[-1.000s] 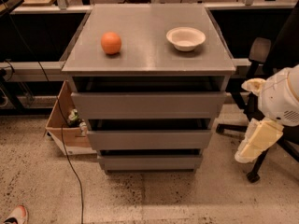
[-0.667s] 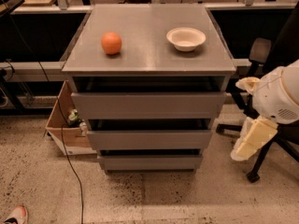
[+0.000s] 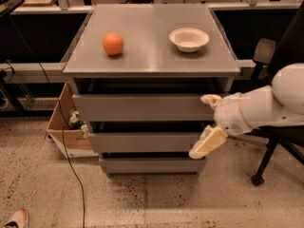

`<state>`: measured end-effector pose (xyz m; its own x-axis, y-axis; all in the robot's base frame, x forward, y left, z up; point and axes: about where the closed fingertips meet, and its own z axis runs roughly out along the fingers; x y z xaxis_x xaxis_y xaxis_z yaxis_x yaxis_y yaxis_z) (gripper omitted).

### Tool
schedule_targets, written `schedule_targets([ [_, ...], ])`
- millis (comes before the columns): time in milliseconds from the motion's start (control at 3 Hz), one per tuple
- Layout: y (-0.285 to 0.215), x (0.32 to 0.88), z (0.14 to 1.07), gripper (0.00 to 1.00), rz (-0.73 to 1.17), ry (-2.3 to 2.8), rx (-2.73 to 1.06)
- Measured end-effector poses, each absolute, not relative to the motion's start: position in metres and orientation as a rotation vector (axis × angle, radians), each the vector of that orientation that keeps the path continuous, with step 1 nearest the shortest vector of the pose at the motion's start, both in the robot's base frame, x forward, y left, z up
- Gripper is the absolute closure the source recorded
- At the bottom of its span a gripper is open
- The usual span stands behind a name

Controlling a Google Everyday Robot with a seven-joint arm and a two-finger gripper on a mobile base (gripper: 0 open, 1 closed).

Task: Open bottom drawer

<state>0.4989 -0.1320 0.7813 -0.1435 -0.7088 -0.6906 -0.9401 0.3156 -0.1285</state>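
The bottom drawer (image 3: pixel 152 166), the slimmest plain grey front, lowest in the cabinet (image 3: pixel 152 61), sits pushed in. The hand (image 3: pixel 208 140) is just beside its upper right corner.

One raised camera looks down at the cabinet (image 3: pixel 147 61) front from nearby, gripper (image 3: pixel 198 126) at right.

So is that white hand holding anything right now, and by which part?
Nothing. The hand is open and empty at the right edge of the cabinet; the bottom drawer is not gripped.
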Motion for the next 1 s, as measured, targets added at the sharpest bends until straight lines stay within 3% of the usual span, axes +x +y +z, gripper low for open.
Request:
schedule_targets([
  [1000, -0.087, 0.547, 0.714, 0.00, 0.594, 1.832, -1.251],
])
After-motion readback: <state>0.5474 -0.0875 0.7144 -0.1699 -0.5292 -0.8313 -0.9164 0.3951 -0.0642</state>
